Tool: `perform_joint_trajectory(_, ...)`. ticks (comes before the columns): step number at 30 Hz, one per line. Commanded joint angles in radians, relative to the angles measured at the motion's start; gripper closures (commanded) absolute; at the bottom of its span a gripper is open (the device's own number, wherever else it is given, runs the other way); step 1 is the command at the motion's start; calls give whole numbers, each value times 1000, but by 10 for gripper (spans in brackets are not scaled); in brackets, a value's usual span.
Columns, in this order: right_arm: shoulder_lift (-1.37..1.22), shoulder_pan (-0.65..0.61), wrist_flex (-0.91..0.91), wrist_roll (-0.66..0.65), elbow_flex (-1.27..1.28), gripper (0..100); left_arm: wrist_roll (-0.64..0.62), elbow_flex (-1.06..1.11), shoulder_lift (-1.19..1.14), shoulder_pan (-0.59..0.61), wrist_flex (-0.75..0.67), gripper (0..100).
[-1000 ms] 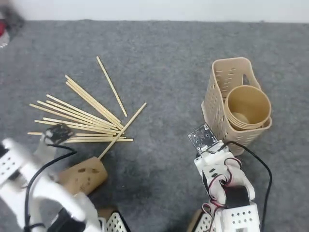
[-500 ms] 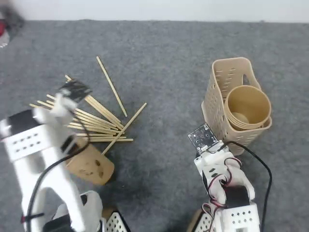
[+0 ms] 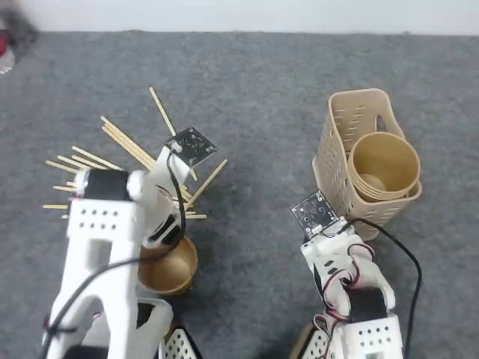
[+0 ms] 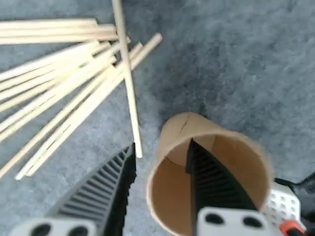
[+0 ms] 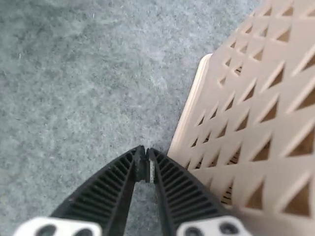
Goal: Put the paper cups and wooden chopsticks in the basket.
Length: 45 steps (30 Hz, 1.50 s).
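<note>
A brown paper cup (image 3: 169, 267) stands mouth-up near the front left, by my left arm (image 3: 112, 217). My left gripper (image 4: 161, 146) is part open astride the cup's (image 4: 236, 157) wall, one finger inside and one outside. Several wooden chopsticks (image 3: 123, 153) lie fanned on the carpet just beyond it, partly hidden by the arm; the chopsticks (image 4: 64, 73) are spread close past the cup. The beige basket (image 3: 359, 120) at the right holds nested paper cups (image 3: 383, 166). My right gripper (image 5: 146, 164) is shut with nothing in it, low beside the basket's (image 5: 246, 108) lattice wall.
Grey carpet (image 3: 254, 97) covers the table between the chopsticks and the basket. A pale wall runs along the far edge. The arms' white bases (image 3: 359, 329) sit at the near edge. A reddish object (image 3: 4, 46) shows at the far left corner.
My left arm has swung forward and to the right. The paper cup went from lying on its side to standing mouth-up and shifted slightly right. The right arm has kept still.
</note>
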State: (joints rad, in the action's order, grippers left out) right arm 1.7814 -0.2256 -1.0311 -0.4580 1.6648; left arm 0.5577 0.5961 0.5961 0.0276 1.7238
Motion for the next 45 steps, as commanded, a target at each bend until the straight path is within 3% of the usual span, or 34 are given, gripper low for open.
perform_joint_trajectory(1, 13, 12, 19, 5, 15, 991, -3, -12, 195, -14, 31, 829)
perform_joint_trajectory(9, 13, 15, 13, 5, 15, 991, 104, 38, 331, -5, 31, 829)
perform_joint_trajectory(14, 13, 16, 13, 5, 15, 991, 195, 119, 247, -5, 28, 829)
perform_joint_trajectory(25, 13, 16, 13, 5, 15, 991, 206, 111, -38, -11, -135, 834)
perform_joint_trajectory(31, 13, 16, 13, 5, 14, 991, 276, 74, -101, -9, -132, 993)
perform_joint_trajectory(38, 13, 16, 13, 5, 8, 991, 269, -170, -101, -14, 15, 988)
perform_joint_trajectory(45, 13, 27, -113, 66, -216, 989, 58, -398, -103, -51, 29, 988)
